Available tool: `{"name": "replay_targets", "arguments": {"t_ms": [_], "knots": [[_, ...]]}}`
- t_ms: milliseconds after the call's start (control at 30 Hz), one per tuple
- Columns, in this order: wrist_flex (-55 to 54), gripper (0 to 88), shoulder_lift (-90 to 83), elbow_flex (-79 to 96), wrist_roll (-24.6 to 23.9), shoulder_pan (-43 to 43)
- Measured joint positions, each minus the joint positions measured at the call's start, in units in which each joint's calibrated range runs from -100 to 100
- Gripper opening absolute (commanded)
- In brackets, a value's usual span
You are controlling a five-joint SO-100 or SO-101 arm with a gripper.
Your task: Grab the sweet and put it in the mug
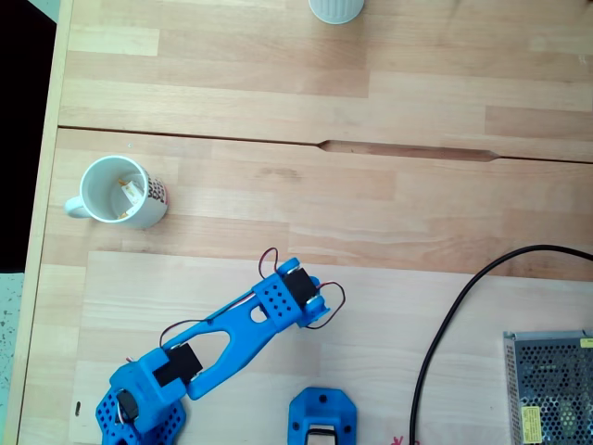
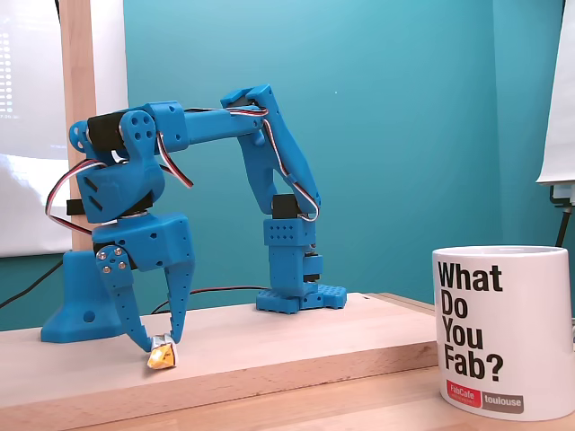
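mug (nearest): white mug (image 2: 503, 328) in the side-on fixed view, black lettering, red label at the foot, standing on the lower worktop (image 2: 296, 409); inside hidden here
mug contents: the top-down fixed view shows the mug (image 1: 116, 192) already holding one white-and-yellow wrapped candy (image 1: 130, 193) against the inner wall, otherwise bare
sweet: the sweet (image 2: 163, 357) lies on the raised board, a little back from its front edge, yellow-orange end showing, well apart from the mug
tool: the tool (image 2: 160, 343) points straight down, tips drawn together on the sweet; pinch looks shallow, only the very ends touching the wrapper
arm: blue arm (image 2: 252, 135) folded over high, base further back on the board; from above the arm (image 1: 241, 324) lies along the lower left
risk 1: thin tip grip on a slick wrapper, so the sweet could slide out on the lift
risk 2: sweet sits at the board edge, so a slip likely drops it onto the lower level, harder to re-grab
risk 3: mug mouth is small and far off, so an early release would miss, and a low carry could clip the rim
far: pale ribbed cup (image 1: 335, 9) at the top edge, contents not visible
side clutter: black cable (image 1: 445, 324) and mesh box (image 1: 548, 385) at the right, away from the path
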Motion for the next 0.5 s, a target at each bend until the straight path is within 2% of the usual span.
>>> {"name": "replay_targets", "arguments": {"t_ms": [500], "knots": [[0.00,3.1,-0.54,0.09,0.05,0.00]]}}
